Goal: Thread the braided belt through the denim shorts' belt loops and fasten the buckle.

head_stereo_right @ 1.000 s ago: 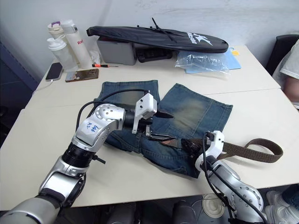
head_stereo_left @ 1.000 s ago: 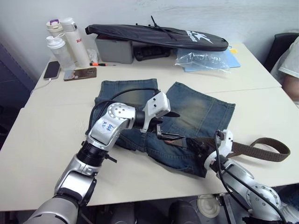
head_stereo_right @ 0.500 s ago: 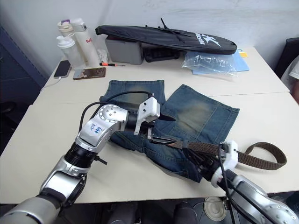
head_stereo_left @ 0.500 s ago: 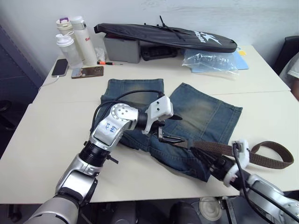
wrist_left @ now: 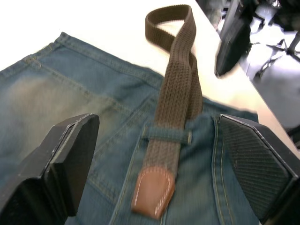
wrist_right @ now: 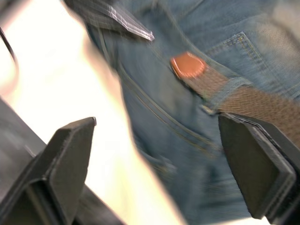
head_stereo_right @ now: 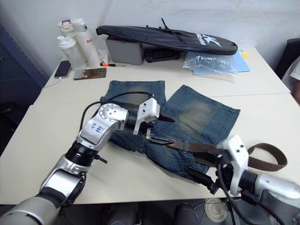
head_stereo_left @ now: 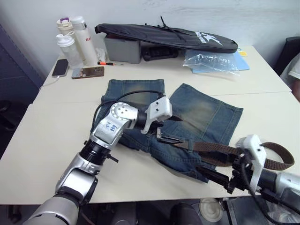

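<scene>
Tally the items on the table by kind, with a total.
Drink bottles: 3
Phones: 2
Denim shorts: 1
Braided belt: 1
Black bag: 1
Grey case: 1
Clear plastic bag: 1
Orange screwdriver: 1
Black device: 1
Blue folder: 1
Total: at least 13

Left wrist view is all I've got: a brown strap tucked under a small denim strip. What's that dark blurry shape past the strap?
Observer: That's the right gripper, jaws wide open with nothing between them, at the table's near edge.
Operator: What is the denim part of?
Observer: The denim shorts, spread flat with both legs pointing away from the robot.
Operator: Anything else on the table?
Observer: At the far edge stand three bottles, with a phone beside them and a long black bag further along.
</scene>
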Motion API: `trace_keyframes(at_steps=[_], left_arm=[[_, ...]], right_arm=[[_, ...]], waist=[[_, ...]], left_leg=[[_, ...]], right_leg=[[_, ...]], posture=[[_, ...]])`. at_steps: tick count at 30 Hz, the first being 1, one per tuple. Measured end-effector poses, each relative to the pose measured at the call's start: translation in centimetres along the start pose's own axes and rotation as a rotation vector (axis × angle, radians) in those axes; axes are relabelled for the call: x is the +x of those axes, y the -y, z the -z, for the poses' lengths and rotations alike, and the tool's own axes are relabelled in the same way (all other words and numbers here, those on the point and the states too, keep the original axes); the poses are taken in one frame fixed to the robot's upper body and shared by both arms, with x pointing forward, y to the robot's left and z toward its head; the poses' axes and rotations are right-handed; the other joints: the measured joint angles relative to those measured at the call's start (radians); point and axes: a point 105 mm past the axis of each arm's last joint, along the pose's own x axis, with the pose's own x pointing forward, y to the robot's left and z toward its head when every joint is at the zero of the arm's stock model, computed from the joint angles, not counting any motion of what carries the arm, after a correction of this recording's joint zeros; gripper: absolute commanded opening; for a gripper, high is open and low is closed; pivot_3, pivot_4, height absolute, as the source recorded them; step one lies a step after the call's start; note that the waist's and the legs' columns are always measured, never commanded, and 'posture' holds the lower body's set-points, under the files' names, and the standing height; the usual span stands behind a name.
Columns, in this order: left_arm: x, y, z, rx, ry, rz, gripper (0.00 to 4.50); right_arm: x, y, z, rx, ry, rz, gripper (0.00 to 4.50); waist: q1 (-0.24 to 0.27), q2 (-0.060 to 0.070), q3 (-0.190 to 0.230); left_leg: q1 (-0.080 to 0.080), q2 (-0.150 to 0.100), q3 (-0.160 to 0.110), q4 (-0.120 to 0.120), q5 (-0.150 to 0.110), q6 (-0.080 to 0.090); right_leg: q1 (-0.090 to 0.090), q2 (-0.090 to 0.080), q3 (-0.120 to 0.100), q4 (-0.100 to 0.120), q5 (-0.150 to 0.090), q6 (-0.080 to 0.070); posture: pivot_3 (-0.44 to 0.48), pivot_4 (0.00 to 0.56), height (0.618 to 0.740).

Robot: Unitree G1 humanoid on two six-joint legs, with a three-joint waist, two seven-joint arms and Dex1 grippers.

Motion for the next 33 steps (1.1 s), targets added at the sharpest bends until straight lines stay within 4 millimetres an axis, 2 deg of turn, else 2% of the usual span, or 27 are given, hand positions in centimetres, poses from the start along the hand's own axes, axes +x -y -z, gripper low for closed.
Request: trace_keyframes(at_steps=[2,6,10,13,17,19,21,24,27,28,33], left_arm=[[-1.0,-0.2,0.7,0.012,-0.041,0.002,4.5],[-2.4,-0.5,1.7,0.015,-0.095,0.003,4.5],[-2.7,-0.5,1.8,0.021,-0.106,0.01,4.5],[-2.9,-0.5,1.8,0.021,-0.111,0.01,4.5],[-3.1,-0.2,1.7,0.021,-0.118,0.012,4.5],[-3.0,0.0,1.7,0.019,-0.118,0.018,4.5],[-3.1,0.1,1.8,0.004,-0.119,0.021,4.5],[-3.2,0.2,1.7,-0.01,-0.117,0.03,4.5],[-3.0,0.5,1.4,-0.007,-0.106,0.043,4.5],[-2.7,0.6,1.2,-0.007,-0.094,0.051,4.5],[-0.7,1.0,0.2,-0.001,-0.029,0.077,4.5]], right_arm=[[0.8,0.0,0.2,-0.147,-0.067,-0.022,4.46],[2.9,-0.7,1.8,-0.298,-0.149,-0.087,4.46],[4.7,-1.6,3.0,-0.394,-0.184,-0.139,4.46],[5.4,-1.7,3.6,-0.401,-0.196,-0.146,3.65],[5.4,-0.7,5.2,-0.42,-0.283,-0.126,1.81],[5.4,0.0,5.2,-0.459,-0.287,-0.102,0.81],[5.1,0.5,5.1,-0.524,-0.286,-0.101,0.05],[4.5,1.7,5.2,-0.572,-0.3,-0.08,0.01],[3.0,3.9,5.4,-0.615,-0.348,-0.027,0.01],[2.3,5.0,5.5,-0.629,-0.374,0.003,0.01],[0.4,6.5,6.2,-0.663,-0.415,0.024,0.01]], waist=[[0.0,0.0,0.0],[0.005,0.0,0.0],[0.001,-0.001,0.001],[0.002,-0.001,0.001],[0.002,-0.001,0.0],[0.002,-0.001,0.0],[0.002,-0.001,0.0],[0.005,-0.001,0.0],[0.009,-0.001,0.0],[0.009,-0.001,0.0],[0.013,-0.001,0.0]], left_leg=[[0.0,0.0,0.0,-0.001,0.0,-0.001],[-0.002,-0.001,0.002,-0.002,0.0,-0.001],[-0.002,-0.004,0.002,-0.002,0.0,-0.002],[-0.002,-0.004,0.001,0.0,0.0,-0.002],[-0.002,-0.004,0.001,0.001,0.0,-0.002],[-0.001,-0.004,0.001,0.001,0.0,-0.002],[-0.001,-0.004,0.002,0.001,0.0,-0.002],[-0.001,-0.005,0.002,0.002,0.0,-0.001],[-0.002,-0.008,0.002,0.002,0.0,0.0],[-0.002,-0.008,0.002,0.002,0.0,0.0],[-0.002,-0.008,0.002,0.002,0.001,0.001]], right_leg=[[0.0,0.001,-0.001,-0.002,0.0,0.0],[0.0,0.0,-0.003,-0.002,0.0,0.0],[0.001,-0.003,-0.002,-0.003,0.001,0.001],[0.002,-0.004,-0.002,-0.003,0.002,0.003],[0.002,-0.004,-0.002,-0.002,0.002,0.004],[0.002,-0.004,-0.002,-0.002,0.002,0.004],[0.003,-0.004,-0.002,-0.002,0.002,0.004],[0.003,-0.005,-0.002,-0.002,0.003,0.005],[0.004,-0.007,-0.002,-0.002,0.003,0.006],[0.005,-0.007,-0.002,-0.003,0.004,0.007],[0.005,-0.008,-0.003,-0.003,0.004,0.008]], posture=[[0.0,0.15,0.645],[0.0,0.15,0.645],[0.0,0.15,0.645],[0.0,0.15,0.645],[0.0,0.15,0.645],[0.0,0.15,0.645],[0.0,0.15,0.645],[0.0,0.15,0.645],[0.0,0.15,0.645],[0.0,0.15,0.645],[0.0,0.15,0.645]])
